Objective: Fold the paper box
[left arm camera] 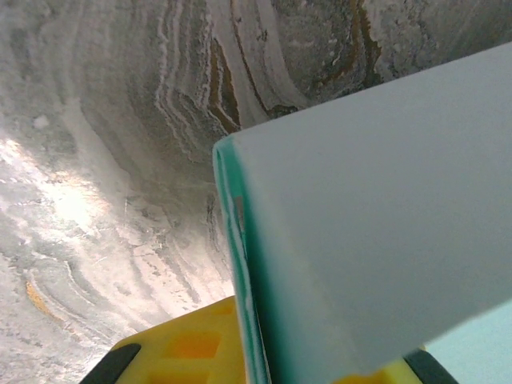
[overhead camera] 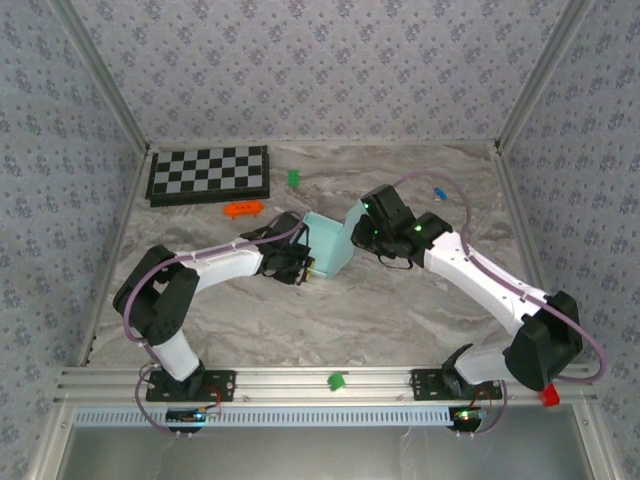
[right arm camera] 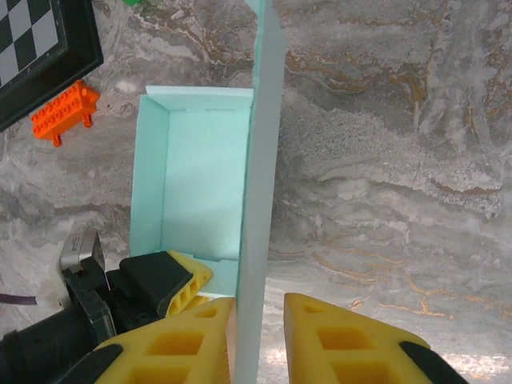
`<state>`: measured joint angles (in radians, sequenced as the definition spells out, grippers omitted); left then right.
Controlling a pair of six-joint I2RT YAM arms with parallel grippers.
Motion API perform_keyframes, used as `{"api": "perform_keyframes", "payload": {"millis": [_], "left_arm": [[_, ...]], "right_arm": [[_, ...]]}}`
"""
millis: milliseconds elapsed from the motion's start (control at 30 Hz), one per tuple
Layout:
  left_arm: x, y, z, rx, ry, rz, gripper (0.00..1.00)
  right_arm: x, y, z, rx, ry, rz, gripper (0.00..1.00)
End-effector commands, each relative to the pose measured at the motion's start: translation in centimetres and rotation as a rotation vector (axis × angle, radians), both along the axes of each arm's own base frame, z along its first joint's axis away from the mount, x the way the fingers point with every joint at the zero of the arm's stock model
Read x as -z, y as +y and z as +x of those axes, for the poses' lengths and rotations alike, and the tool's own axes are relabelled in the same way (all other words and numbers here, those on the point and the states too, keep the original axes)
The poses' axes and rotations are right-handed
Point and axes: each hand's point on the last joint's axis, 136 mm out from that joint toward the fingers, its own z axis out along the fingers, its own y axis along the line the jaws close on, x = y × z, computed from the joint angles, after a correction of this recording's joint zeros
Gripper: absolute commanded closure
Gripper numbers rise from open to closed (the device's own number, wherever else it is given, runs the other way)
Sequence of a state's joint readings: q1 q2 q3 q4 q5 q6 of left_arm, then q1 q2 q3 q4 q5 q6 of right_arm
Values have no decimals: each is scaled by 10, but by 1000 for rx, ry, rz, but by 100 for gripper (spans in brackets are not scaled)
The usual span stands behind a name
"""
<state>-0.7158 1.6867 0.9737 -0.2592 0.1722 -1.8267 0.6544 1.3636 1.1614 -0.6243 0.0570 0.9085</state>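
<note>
The half-folded paper box (overhead camera: pixel 328 245) sits in the middle of the desk (overhead camera: pixel 400 310), the left fingers (left arm camera: pixel 184 352) pinch its front wall, and the right fingers (right arm camera: pixel 344 344), a little open around its tall right flap (right arm camera: pixel 260 160), should next fold it over.

The left arm (overhead camera: pixel 210 266) and the right arm (overhead camera: pixel 478 278) are white with big black joints, thin purple cables looping along them, small green lights by the right wrist, and yellow jaws with hollow squares.
</note>
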Motion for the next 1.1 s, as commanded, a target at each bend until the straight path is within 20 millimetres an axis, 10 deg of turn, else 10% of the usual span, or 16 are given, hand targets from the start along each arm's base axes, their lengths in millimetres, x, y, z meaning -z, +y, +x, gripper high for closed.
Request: {"api": "perform_keyframes", "payload": {"millis": [0, 1067], "left_arm": [[-6, -9, 1, -33, 30, -35, 82], [-4, -13, 2, -21, 32, -48, 83]], "right_arm": [[4, -2, -1, 2, 23, -35, 72], [5, 0, 4, -8, 0, -35, 51]]}}
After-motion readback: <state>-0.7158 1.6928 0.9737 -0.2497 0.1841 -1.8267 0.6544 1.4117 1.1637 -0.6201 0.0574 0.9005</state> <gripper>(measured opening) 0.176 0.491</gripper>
